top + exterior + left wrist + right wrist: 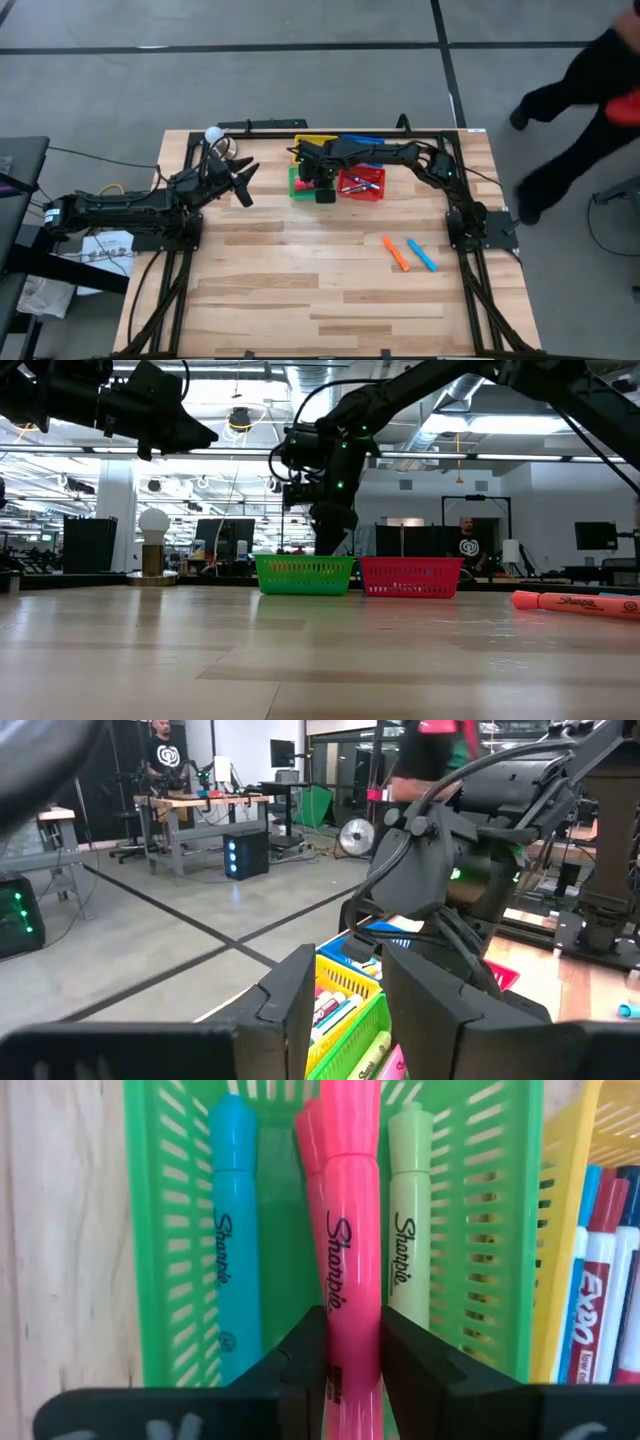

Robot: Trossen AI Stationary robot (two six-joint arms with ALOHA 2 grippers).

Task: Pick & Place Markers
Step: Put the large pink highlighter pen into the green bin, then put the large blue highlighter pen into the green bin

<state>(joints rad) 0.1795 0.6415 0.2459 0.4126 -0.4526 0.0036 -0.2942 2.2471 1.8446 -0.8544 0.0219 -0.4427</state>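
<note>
- A pink marker is pinched between the two fingers of the right hand, which hangs over the green basket with the marker's length running straight out ahead of the fingers.
- Just under that marker, inside the green basket, lie a blue marker to one side, a pale green marker to the other, and a further pink one partly hidden beneath it.
- Right beside the green basket stands a yellow basket with white-barrelled markers inside.
- From above, the right hand sits between the green basket and the red basket, which also has markers in it; the yellow basket is just beyond.
- Well away from that hand, on the bare table, an orange marker and a blue marker lie side by side, close but apart.
- The left hand hovers above the table a little way from the green basket, its fingers slightly apart with nothing between them.
- A white bulb-shaped object stands at the table's far edge, near the left hand.
- A person in dark clothes is on the floor past the table's far right corner.
</note>
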